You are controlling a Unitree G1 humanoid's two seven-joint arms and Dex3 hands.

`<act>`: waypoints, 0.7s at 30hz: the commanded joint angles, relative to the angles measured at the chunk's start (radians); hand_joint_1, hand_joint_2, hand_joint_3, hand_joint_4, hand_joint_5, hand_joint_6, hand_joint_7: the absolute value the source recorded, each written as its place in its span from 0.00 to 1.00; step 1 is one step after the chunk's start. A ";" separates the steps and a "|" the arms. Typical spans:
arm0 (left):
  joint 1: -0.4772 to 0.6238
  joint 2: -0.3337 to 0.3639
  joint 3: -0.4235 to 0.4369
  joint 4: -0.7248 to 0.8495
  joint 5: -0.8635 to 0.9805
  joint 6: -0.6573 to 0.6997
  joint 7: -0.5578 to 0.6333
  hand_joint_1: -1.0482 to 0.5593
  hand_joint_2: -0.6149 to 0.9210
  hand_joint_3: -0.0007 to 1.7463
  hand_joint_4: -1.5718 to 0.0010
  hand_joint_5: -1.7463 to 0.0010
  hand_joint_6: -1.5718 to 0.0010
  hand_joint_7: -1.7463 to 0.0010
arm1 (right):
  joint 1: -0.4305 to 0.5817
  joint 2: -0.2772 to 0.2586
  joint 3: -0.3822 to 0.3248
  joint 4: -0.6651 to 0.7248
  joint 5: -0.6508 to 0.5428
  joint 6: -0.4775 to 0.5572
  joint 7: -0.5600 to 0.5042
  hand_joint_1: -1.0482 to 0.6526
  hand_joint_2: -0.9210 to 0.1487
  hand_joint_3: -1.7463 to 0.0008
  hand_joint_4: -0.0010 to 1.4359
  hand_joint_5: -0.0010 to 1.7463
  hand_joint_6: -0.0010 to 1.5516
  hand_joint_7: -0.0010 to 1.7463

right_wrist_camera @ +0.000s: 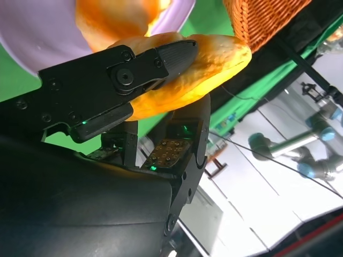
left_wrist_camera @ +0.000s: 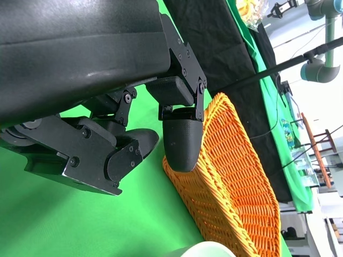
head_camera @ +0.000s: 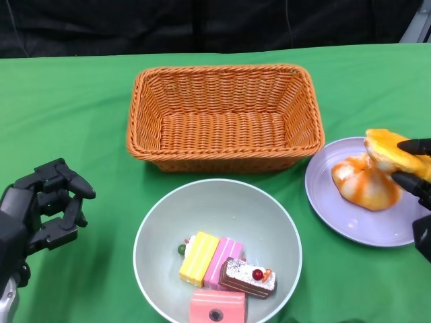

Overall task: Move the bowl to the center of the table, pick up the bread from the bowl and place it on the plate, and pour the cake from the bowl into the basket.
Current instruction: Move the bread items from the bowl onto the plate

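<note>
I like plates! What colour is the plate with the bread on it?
The plate is light purple, seen best in the head view.

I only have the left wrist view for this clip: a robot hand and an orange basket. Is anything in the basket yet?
Observer: No. The head view shows the basket empty.
Operator: Where are the cakes, then?
Observer: In the grey bowl just in front of the basket: four cake pieces, and no bread among them.
Operator: And the bread?
Observer: The right robot hand holds one bread above the purple plate. A second bread already lies on the plate.
</note>
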 commanded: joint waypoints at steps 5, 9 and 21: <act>-0.008 0.024 0.007 -0.002 -0.002 0.006 -0.004 0.66 0.84 0.56 0.57 0.01 0.55 0.18 | 0.019 0.010 -0.030 -0.033 0.043 0.061 0.046 0.57 0.02 1.00 0.53 0.82 0.64 0.29; -0.010 0.024 0.009 0.001 -0.008 0.002 -0.012 0.66 0.84 0.55 0.56 0.02 0.55 0.18 | 0.021 0.016 -0.036 -0.035 0.055 0.076 0.062 0.56 0.01 1.00 0.53 0.83 0.65 0.28; -0.014 0.025 0.010 0.003 -0.012 0.007 -0.013 0.66 0.84 0.55 0.56 0.00 0.55 0.18 | 0.035 0.037 -0.056 -0.057 0.084 0.145 0.109 0.55 0.00 1.00 0.52 0.80 0.66 0.24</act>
